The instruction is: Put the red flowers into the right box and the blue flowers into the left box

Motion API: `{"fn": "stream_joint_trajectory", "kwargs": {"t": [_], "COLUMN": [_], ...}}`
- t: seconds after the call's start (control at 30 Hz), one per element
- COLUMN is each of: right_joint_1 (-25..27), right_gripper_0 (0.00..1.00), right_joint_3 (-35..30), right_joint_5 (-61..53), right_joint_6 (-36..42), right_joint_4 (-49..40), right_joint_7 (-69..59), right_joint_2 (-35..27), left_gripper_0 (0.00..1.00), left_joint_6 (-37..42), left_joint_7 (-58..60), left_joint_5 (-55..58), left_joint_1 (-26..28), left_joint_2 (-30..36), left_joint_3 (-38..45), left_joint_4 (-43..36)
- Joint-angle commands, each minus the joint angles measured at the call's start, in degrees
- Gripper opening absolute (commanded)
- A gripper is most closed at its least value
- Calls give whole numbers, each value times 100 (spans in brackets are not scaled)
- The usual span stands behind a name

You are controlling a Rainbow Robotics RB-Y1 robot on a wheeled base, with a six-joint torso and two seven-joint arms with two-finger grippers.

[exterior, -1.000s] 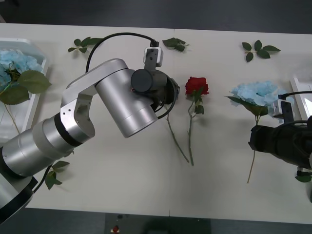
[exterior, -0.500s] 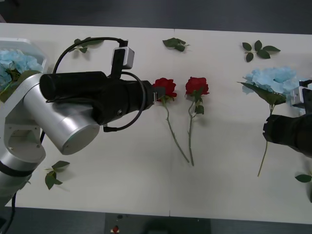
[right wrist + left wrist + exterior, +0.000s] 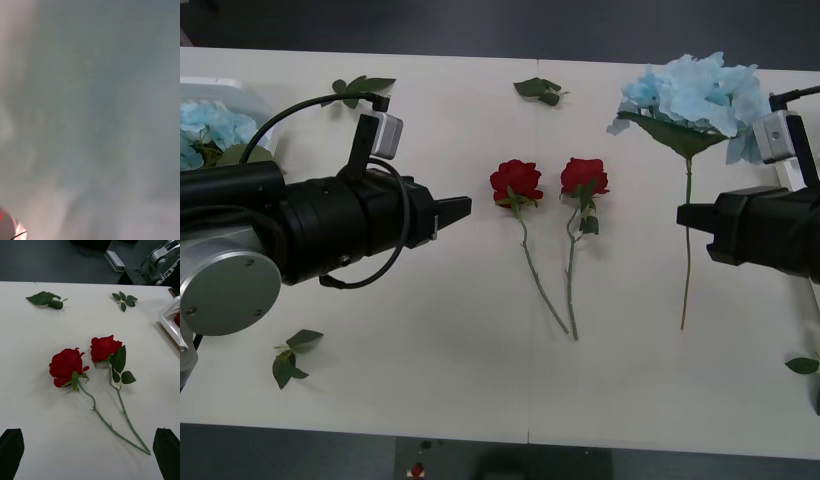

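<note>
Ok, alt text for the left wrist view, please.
Two red roses lie side by side on a white table, their stems crossing toward the tips, with the left gripper open in front of them. Loose leaf sprigs lie beyond, and the rim of a white box sits at the table's edge.

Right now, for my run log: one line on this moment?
left gripper: open, facing red flowers | right gripper: blue flower raised

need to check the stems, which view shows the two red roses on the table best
The left wrist view: the two red roses lie whole and close, stems meeting at the tips, between the open left gripper fingers. The front view shows them smaller; the right wrist view is a blur.
</note>
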Motion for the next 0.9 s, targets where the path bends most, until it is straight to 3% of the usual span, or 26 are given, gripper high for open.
{"fn": "stream_joint_trajectory", "kwargs": {"t": [0.03, 0.2, 0.4, 0.67, 0.9], "right_joint_1": [-510, -905, -1169, -1476, -1722], "right_gripper_0": [0, 0, 0, 0, 0], "right_joint_3": [-56, -74, -12, 137, 471], "right_joint_5": [-885, -1922, -3030, -3645, -3786], "right_joint_6": [8, -1, -18, -150, -563], "right_joint_4": [385, 965, 1493, 1721, 1730], "right_joint_7": [705, 1083, 1065, 986, 925], "right_joint_2": [80, 124, 132, 124, 124], "left_gripper_0": [100, 100, 100, 100, 100], "left_joint_6": [-57, -57, -171, -742, -901], "left_joint_7": [-660, -941, -765, 61, 835], "left_joint_5": [938, 2582, 3179, 3074, 1984], "left_joint_1": [213, 609, 1022, 1083, 512], "left_joint_2": [-127, -66, -30, -127, -479], "left_joint_3": [362, 608, 573, -42, -921], "left_joint_4": [-231, -345, -749, -1048, -1074]}}
